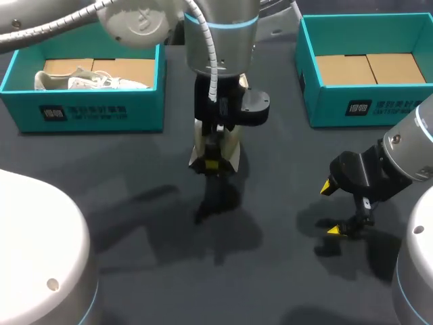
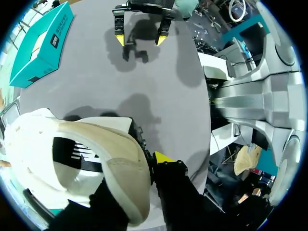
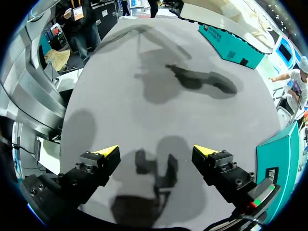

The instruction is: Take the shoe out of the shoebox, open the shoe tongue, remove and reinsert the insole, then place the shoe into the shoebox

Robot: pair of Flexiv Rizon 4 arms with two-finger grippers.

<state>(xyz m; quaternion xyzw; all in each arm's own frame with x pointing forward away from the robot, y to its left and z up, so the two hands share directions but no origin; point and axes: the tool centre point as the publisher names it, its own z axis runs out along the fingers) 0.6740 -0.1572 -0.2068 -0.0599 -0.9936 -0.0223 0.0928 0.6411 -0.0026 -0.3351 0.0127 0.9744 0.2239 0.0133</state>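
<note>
Two teal boxes sit at the far side of the grey table (image 1: 135, 223), well apart. The left box (image 1: 101, 112) holds a white sneaker (image 1: 95, 82) lying on its side, and the right box (image 1: 379, 106) shows only its cardboard floor.

Between them, my left gripper (image 1: 214, 164) points down over the middle of the table and is clamped on the shoe (image 2: 120, 163), a cream-white one. It is gripped at the rim of its opening and hangs above the tabletop, with its shadow on the surface below. Only one of the yellow tips (image 2: 163, 156) shows outside the shoe in my left wrist view.

My right gripper (image 3: 155, 153) hangs low over bare table near the right box. Its fingers are spread wide and hold nothing.
</note>
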